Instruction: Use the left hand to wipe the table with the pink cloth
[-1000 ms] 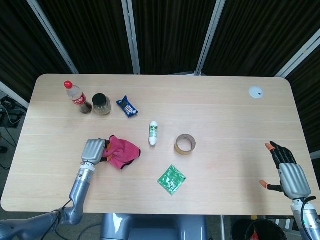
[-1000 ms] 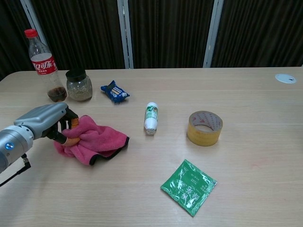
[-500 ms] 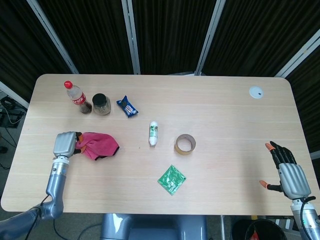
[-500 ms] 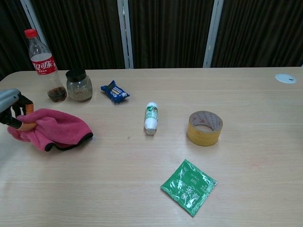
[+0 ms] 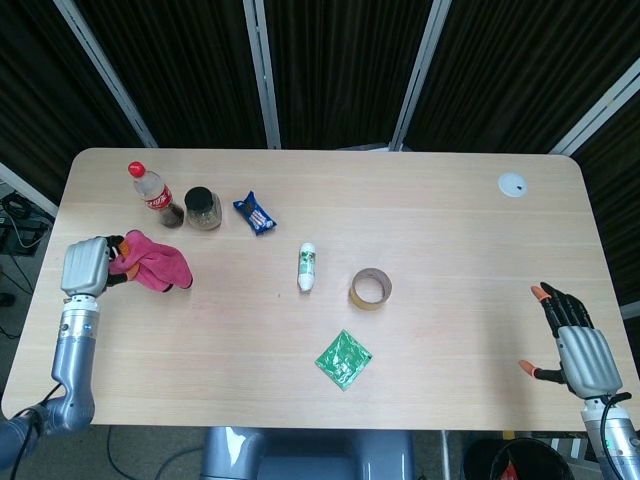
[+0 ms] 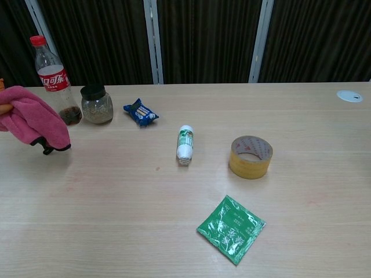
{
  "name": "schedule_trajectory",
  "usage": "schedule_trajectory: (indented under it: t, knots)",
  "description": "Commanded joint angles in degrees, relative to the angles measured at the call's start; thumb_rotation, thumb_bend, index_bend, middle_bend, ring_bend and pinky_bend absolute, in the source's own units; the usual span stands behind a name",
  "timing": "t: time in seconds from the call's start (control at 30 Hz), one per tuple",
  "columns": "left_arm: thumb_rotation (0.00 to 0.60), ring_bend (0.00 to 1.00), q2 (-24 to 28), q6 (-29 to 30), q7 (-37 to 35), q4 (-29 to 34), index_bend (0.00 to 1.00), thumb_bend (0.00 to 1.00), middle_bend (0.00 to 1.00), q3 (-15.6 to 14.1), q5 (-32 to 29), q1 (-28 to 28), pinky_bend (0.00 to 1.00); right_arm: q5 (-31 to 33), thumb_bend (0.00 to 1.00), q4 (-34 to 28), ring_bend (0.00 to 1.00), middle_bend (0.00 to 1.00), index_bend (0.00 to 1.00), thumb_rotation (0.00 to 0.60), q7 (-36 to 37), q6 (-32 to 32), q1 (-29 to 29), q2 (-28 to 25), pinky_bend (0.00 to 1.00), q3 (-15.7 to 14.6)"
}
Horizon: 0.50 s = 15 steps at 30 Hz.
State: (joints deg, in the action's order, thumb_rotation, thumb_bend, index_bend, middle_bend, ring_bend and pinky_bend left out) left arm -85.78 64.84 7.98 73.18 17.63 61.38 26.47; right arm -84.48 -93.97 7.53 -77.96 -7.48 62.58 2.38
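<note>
At the far left edge of the table we see the left hand. Its fingers are clamped on the pink cloth, which bunches up by the hand and hangs above the wood. In the chest view the cloth sits at the left edge of the picture, fully lifted, with a dark corner clear of the table.

Just right of the cloth and a bit farther back stands a cola bottle with a red cap. Right beside it is a small glass jar with a dark lid. Next comes a blue snack packet, lying flat.

Near the middle, a small white bottle lies on its side. To its right sits a roll of brown tape, lying flat. Nearer to us, between those two, lies a green packet.

Far back on the right is a small white disc set in the table.

At the near right corner we see the right hand. Its fingers are spread apart and it holds nothing.
</note>
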Motion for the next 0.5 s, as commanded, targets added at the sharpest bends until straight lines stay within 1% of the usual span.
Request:
schedule_trajectory:
  t: [0.03, 0.13, 0.2, 0.3, 0.33, 0.37, 0.4, 0.43, 0.47, 0.5]
  knots:
    - [0.6, 0.48, 1.82, 0.09, 0.71, 1.49, 0.84, 0.59, 0.58, 0.31, -0.81, -0.43, 0.53, 0.0, 0.02, -0.02, 0.0, 0.0, 0.0, 0.6, 0.06, 0.0, 0.0, 0.0, 0.0, 0.02]
    - [0.6, 0.47, 2.44, -0.3, 1.14, 1.99, 0.82, 0.58, 0.57, 0.2, -1.89, -0.56, 0.52, 0.07, 0.02, 0.01, 0.0, 0.0, 0.0, 0.6, 0.04, 0.06, -0.01, 0.04, 0.0, 0.03]
    - [0.6, 0.46, 2.31, -0.58, 1.35, 1.98, 0.81, 0.56, 0.54, -0.15, -2.27, -0.55, 0.52, 0.16, 0.02, -0.07, 0.0, 0.0, 0.0, 0.6, 0.03, 0.14, -0.01, 0.02, 0.0, 0.03]
    - [0.6, 0.4, 2.03, -1.11, 1.81, 1.88, 0.75, 0.5, 0.47, -0.82, -2.51, -0.41, 0.49, 0.21, 0.02, -0.11, 0.0, 0.0, 0.0, 0.6, -0.01, 0.13, 0.0, 0.01, 0.0, 0.06]
    - [0.6, 0.35, 1.96, -1.47, 2.03, 1.89, 0.71, 0.45, 0.42, -1.12, -2.61, -0.34, 0.47, 0.25, 0.02, -0.13, 0.0, 0.0, 0.0, 0.6, -0.01, 0.17, 0.0, 0.0, 0.0, 0.06]
    - [0.6, 0.28, 1.98, -2.14, 2.35, 2.03, 0.66, 0.39, 0.36, -1.58, -2.76, -0.22, 0.41, 0.3, 0.02, -0.18, 0.0, 0.0, 0.0, 0.6, 0.0, 0.22, -0.01, -0.01, 0.0, 0.07]
    - [0.6, 0.19, 2.08, -2.98, 2.91, 2.25, 0.62, 0.32, 0.28, -2.12, -2.96, -0.05, 0.33, 0.33, 0.02, -0.2, 0.0, 0.0, 0.0, 0.6, 0.02, 0.23, -0.01, -0.02, 0.0, 0.09]
    - [0.6, 0.14, 2.19, -3.45, 3.39, 2.44, 0.59, 0.27, 0.24, -2.4, -3.19, 0.08, 0.27, 0.33, 0.02, -0.2, 0.0, 0.0, 0.0, 0.6, 0.03, 0.23, -0.02, -0.02, 0.0, 0.1]
    - [0.6, 0.07, 2.28, -3.74, 3.81, 2.69, 0.55, 0.21, 0.18, -2.58, -3.42, 0.19, 0.21, 0.33, 0.02, -0.2, 0.0, 0.0, 0.0, 0.6, 0.05, 0.24, -0.02, -0.03, 0.0, 0.1]
    - [0.6, 0.03, 2.37, -3.97, 4.18, 2.93, 0.52, 0.15, 0.15, -2.75, -3.57, 0.3, 0.17, 0.33, 0.02, -0.2, 0.0, 0.0, 0.0, 0.6, 0.07, 0.26, -0.02, -0.03, 0.0, 0.1]
